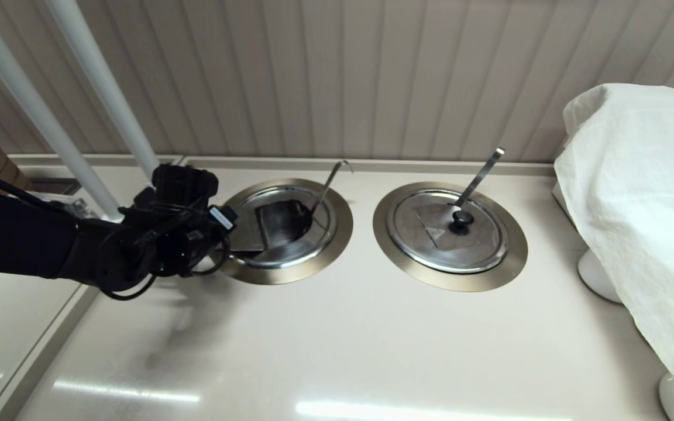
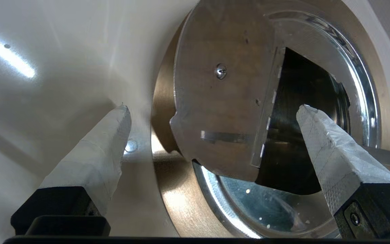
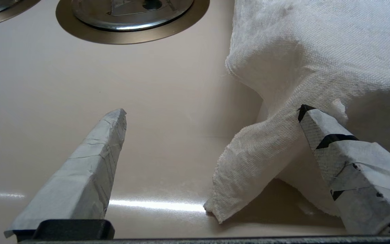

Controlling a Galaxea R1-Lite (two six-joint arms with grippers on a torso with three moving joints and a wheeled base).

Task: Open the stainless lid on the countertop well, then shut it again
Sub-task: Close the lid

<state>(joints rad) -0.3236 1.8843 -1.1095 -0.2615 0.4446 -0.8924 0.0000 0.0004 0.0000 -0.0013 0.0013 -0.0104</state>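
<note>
The left countertop well (image 1: 290, 272) has its stainless lid (image 1: 250, 233) swung up off the dark pot opening (image 1: 290, 222). The lid's dull underside (image 2: 222, 101) with a centre rivet faces my left wrist camera. A shiny lid section (image 2: 266, 206) still lies flat on the rim inside the bronze flange (image 2: 181, 203). A flat steel utensil handle (image 1: 330, 181) (image 2: 388, 157) rises from the opening. My left gripper (image 1: 227, 229) (image 2: 214, 108) hovers at the well's left edge, open and holding nothing, apart from the lid. My right gripper (image 3: 212, 112) is open at the edge of a white cloth.
A twin well (image 1: 518, 245) to the right keeps its lid (image 1: 451, 240) closed, with a black knob (image 1: 461, 217) and a slanted handle (image 1: 480, 175). A white cloth (image 1: 641, 204) (image 3: 317, 51) covers things at the far right. White poles (image 1: 103, 88) and a ribbed wall (image 1: 372, 70) stand behind.
</note>
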